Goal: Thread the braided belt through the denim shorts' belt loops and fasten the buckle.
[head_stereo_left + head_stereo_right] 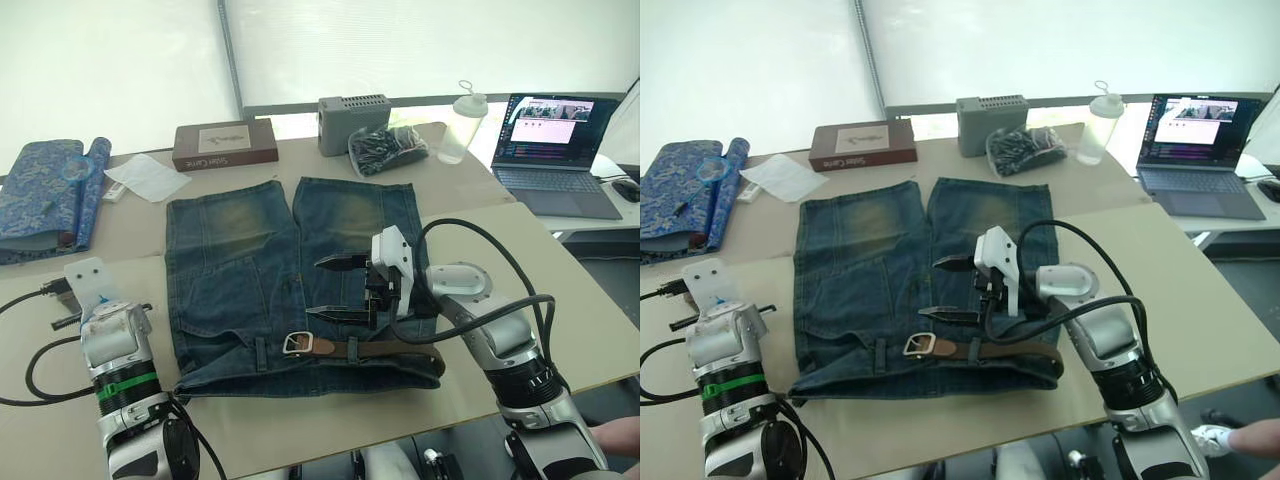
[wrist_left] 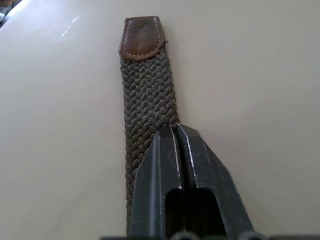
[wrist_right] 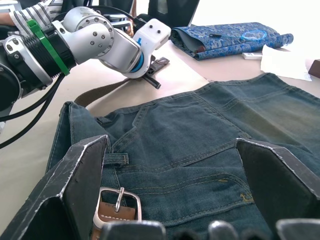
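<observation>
Tabletop [image 1: 560,330] is carrying denim shorts [image 1: 260,290]; braided belt [image 1: 380,349] lying along waistband, buckle [image 1: 297,344] pointing left (robot's); left end effector [image 2: 175,132] clamping belt tip, right end effector [image 1: 338,288] spread apart.

The braided belt [image 1: 380,349] lies across the denim shorts [image 1: 250,280] (waistband edge), laptop [image 1: 553,150] far right.

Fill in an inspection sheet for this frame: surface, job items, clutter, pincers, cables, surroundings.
Surface: beige tabletop, boards abutting.
Job items: faded blue denim shorts lie flat, waistband toward the robot; dark brown braided belt lies along the waistband, silver buckle unfastened near its middle; leather-tipped tail end on the bare table.
Clutter: blue patterned rolled cloth, brown box, grey box, black mesh pouch, clear bottle, white paper.
Pincers: left pincer shut on the belt's tail; right pincer open above the shorts.
Cables: black robot cables beside the left arm.
Surroundings: open laptop, white backdrop.
</observation>
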Available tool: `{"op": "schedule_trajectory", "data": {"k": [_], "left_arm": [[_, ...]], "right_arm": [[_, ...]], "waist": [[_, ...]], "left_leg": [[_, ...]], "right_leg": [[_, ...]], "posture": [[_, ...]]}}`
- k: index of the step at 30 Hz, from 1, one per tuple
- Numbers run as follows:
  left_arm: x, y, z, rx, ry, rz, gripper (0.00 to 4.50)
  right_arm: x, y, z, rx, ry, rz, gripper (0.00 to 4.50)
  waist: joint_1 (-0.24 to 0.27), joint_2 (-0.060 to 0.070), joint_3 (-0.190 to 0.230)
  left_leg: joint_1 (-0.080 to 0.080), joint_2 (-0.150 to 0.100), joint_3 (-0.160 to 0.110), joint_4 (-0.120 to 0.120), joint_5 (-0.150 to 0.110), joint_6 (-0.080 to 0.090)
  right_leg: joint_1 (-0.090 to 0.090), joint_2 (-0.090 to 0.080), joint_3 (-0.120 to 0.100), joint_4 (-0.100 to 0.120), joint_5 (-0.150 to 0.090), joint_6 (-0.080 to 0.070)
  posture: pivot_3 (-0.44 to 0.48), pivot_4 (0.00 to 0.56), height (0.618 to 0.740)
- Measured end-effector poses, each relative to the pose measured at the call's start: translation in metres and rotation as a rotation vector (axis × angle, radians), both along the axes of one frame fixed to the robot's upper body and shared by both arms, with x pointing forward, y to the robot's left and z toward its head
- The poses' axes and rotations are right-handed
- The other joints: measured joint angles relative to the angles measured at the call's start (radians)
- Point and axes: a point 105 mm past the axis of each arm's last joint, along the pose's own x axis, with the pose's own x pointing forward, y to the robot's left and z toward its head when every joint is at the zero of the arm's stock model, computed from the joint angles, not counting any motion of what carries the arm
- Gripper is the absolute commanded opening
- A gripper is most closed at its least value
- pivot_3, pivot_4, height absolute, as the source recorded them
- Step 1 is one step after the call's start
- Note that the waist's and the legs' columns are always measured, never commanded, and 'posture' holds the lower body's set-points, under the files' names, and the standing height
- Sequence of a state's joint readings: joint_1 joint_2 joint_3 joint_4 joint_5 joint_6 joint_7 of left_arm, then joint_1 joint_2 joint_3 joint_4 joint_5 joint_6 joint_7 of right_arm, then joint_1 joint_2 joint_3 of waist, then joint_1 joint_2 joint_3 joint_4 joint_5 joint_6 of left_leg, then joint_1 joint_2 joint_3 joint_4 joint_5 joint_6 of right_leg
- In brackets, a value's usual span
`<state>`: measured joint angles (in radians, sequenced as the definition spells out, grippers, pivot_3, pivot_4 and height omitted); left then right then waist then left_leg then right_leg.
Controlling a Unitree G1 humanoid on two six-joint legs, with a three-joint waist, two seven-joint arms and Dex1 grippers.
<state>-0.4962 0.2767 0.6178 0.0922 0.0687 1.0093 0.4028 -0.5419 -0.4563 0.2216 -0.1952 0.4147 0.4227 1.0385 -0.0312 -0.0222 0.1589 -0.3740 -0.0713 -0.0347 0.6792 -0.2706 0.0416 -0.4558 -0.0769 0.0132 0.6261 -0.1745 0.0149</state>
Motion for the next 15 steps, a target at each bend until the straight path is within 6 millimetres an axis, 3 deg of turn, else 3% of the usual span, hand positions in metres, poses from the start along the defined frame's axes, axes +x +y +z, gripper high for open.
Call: {"op": "schedule_trajectory", "data": {"k": [9, 15], "left_arm": [[-0.010, 0.001, -0.001, 0.020, -0.094, -0.001, 0.05], [0.005, -0.029, 0.006, -0.046, -0.213, -0.181, 0.05]], "right_arm": [[0.001, -0.001, -0.001, -0.001, 0.007, -0.003, 4.50], [0.002, -0.001, -0.001, -0.001, 0.007, -0.004, 4.50]], "waist": [[-0.005, 0.002, -0.001], [0.022, 0.000, 0.000]], "left_leg": [[0.003, 0.001, 0.008, 0.000, -0.003, 0.002], [0.001, 0.001, 0.007, 0.003, -0.004, 0.002]], "right_leg": [[0.000, -0.001, 0.002, 0.000, 0.000, 0.000], [0.000, -0.001, 0.001, 0.000, 0.000, 0.000]], "posture": [[0.000, 0.150, 0.740], [0.000, 0.150, 0.740]]}}
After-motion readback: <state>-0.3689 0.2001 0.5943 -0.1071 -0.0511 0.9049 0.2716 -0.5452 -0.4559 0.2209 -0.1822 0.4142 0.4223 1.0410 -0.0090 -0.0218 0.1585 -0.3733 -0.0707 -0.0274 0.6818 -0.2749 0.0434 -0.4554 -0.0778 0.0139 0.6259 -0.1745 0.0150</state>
